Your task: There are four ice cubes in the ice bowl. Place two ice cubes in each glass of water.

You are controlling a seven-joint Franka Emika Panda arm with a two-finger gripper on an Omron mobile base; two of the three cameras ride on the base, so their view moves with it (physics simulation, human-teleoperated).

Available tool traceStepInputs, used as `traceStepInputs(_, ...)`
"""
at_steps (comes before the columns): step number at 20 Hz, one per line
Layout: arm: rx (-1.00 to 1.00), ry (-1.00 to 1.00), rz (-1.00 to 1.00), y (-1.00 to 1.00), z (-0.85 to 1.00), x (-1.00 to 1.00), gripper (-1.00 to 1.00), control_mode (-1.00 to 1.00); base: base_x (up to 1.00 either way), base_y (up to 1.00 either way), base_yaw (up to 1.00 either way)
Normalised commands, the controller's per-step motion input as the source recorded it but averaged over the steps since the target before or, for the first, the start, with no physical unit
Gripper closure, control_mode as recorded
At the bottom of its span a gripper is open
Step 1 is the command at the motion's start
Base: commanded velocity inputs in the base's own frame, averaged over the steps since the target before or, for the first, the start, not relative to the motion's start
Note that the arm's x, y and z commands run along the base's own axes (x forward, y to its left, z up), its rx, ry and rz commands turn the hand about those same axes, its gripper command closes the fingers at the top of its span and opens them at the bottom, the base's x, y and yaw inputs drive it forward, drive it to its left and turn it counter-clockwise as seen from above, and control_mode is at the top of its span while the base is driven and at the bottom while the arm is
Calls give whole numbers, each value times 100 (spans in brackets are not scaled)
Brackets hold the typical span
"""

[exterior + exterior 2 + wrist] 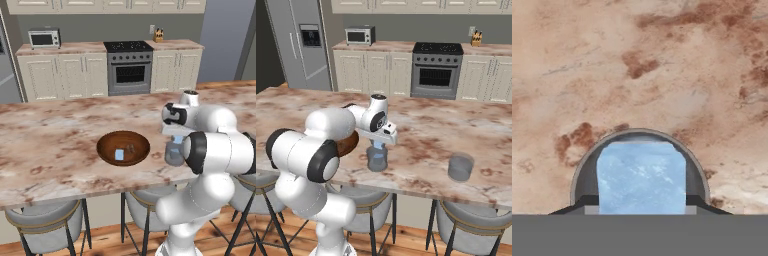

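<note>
My gripper (pixel 377 145) hangs right over the nearer glass of water (pixel 377 160), shut on a pale-blue ice cube (pixel 641 175). In the hand view the cube sits between the two dark fingertips (pixel 587 204), and the glass rim (pixel 637 133) curves around it from above. From the left base view the gripper (pixel 176 140) and this glass (pixel 172 154) are partly hidden by my arm. The brown ice bowl (pixel 107 142) lies left of the glass with one ice cube (pixel 119 155) plainly inside. A second glass of water (pixel 461 167) stands farther right.
All of this stands on a marbled island counter (pixel 50 140) whose front edge is close to the glasses. Grey stools (pixel 45 220) are tucked under it. Cabinets, an oven (pixel 130 70) and a microwave (pixel 44 38) line the far wall.
</note>
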Motion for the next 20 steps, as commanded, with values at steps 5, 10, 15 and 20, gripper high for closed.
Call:
traceStepInputs(5,0,-7,0,0,-12,18,100,-100,0,0,0)
traceStepInputs(10,0,2,0,0,-2,0,100,-100,0,0,0)
traceStepInputs(15,0,0,0,0,-7,0,100,-100,0,0,0)
traceStepInputs(20,0,0,0,0,0,5,-100,-100,0,0,0)
